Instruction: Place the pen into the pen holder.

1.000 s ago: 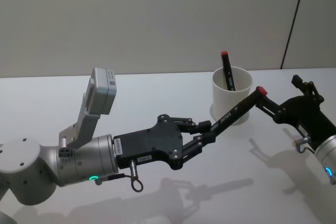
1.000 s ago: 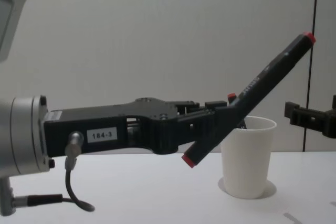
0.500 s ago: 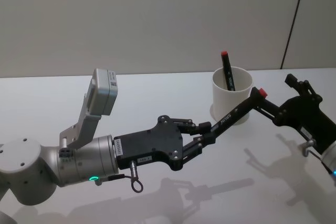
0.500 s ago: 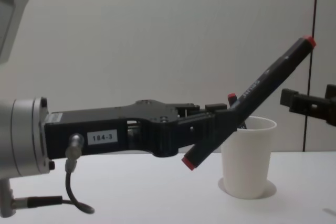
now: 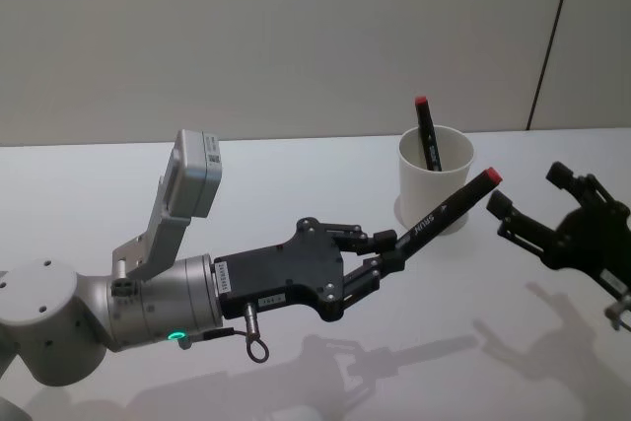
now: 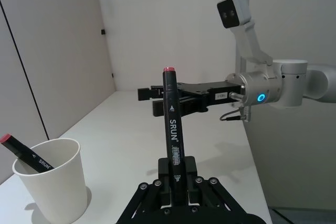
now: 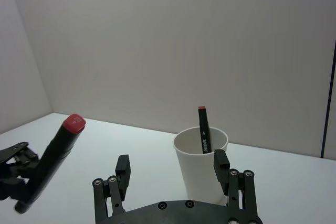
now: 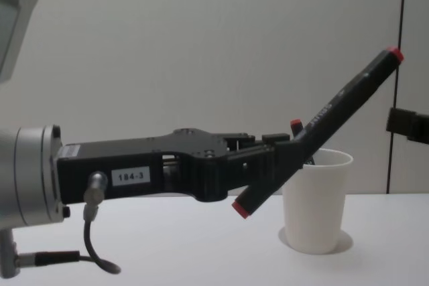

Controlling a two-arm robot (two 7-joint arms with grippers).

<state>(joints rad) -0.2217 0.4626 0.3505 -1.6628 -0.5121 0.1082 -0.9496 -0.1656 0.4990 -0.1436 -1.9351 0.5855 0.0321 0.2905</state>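
One white paper cup (image 5: 436, 179) stands upright on the white table (image 5: 296, 170), tapered, rolled rim. Inside it: a single black marker (image 5: 427, 133), leaning against the wall, its red cap poking well above the rim. Wrist views show white "SRUN" lettering on that marker.

Second marker, the pen (image 5: 449, 209): outside the cup, off the table, held in the air. Black barrel, red cap at each end, white "SRUN" print along the side. It is tilted. In the chest view the lower red end sits below the fingers, left of the cup, and the upper end rises past the cup's rim to the right. From the head view its upper tip lies just beside the cup's near right side.

Left gripper (image 5: 387, 250): reaching forward from the left, fingers clamped on the pen's lower part, near the bottom cap.

Right gripper (image 5: 530, 192): to the right of the cup, fingers spread wide with nothing between them. It is close to the pen's upper tip but clear of it. Its own wrist view looks at the cup between the two fingers.
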